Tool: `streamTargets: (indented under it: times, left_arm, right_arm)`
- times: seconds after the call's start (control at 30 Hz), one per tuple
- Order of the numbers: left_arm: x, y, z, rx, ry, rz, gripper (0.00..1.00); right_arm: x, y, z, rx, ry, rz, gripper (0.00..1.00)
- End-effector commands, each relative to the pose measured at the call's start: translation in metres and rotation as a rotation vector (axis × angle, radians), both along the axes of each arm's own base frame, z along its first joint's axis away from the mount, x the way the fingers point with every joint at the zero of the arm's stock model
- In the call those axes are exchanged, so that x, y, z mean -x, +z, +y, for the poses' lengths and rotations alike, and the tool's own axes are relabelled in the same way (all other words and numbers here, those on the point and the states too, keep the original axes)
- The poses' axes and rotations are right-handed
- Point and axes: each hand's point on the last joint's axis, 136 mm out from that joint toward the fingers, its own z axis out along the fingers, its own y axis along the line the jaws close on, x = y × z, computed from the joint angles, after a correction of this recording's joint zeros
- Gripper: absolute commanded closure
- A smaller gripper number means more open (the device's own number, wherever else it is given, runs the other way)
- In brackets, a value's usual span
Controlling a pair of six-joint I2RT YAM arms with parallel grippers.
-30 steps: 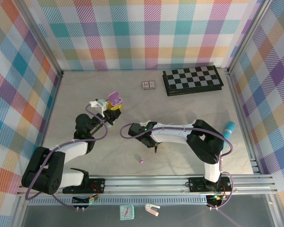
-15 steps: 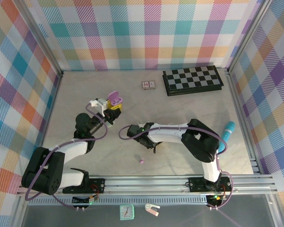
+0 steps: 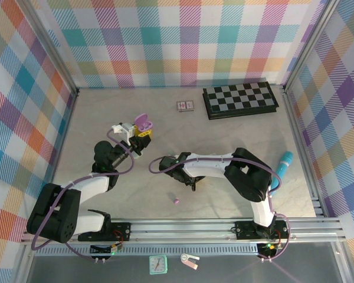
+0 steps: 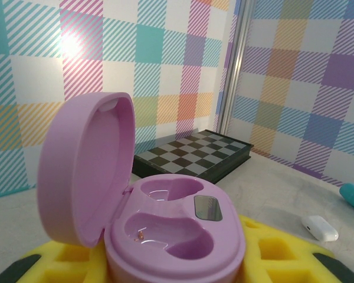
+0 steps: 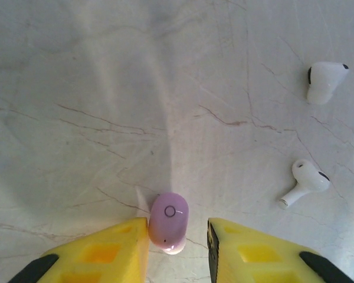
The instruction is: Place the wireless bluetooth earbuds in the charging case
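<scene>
Nearest the rail, a stray purple earbud lies alone on the pale surface. Just beyond it the right claw is lowered to the surface, its yellow fingers narrowed around a purple earbud lying flat between them. One finger sits at the bud's edge and a sliver of gap shows at the other, so the claw brackets the bud without pinching it.

The bud looks featherlight, hard and glossy, and its rounded flanks seem likely to squirt out of a hard squeeze. A gentle pinch across its two long sides, low on the body, seems the surest hold.

A stemmed white earbud and a second white earbud lie apart from each other, farther out on the surface.

Back and to the left, the left claw is clamped on the base of the purple charging case, holding it upright with the lid tipped open and both wells apparently empty. A teal stick lies by the right wall, and a chessboard sits against the back.
</scene>
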Motion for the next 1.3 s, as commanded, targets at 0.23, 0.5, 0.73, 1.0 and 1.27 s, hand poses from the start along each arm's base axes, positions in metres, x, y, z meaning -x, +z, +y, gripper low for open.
streamTargets:
  times: [0.23,0.5,0.73,1.0,1.27]
  left_arm:
    - [0.002,0.023,0.002,0.005,-0.003,-0.074,0.7]
    - [0.003,0.023,0.001,0.002,-0.008,-0.071,0.7]
    - [0.003,0.021,0.001,0.001,-0.008,-0.069,0.7]
    - [0.004,0.022,0.001,0.001,-0.012,-0.07,0.7]
    - [0.003,0.021,0.001,0.0,-0.013,-0.067,0.7]
  right_arm:
    - [-0.006,-0.001,-0.002,0.026,-0.009,-0.017,0.68]
    - [-0.009,-0.005,0.0,0.034,0.0,-0.014,0.69]
    - [-0.015,0.001,0.012,-0.003,0.019,-0.029,0.69]
    - [-0.015,-0.008,0.008,0.033,0.009,-0.008,0.7]
    - [-0.011,-0.004,-0.004,0.073,-0.014,0.005,0.68]
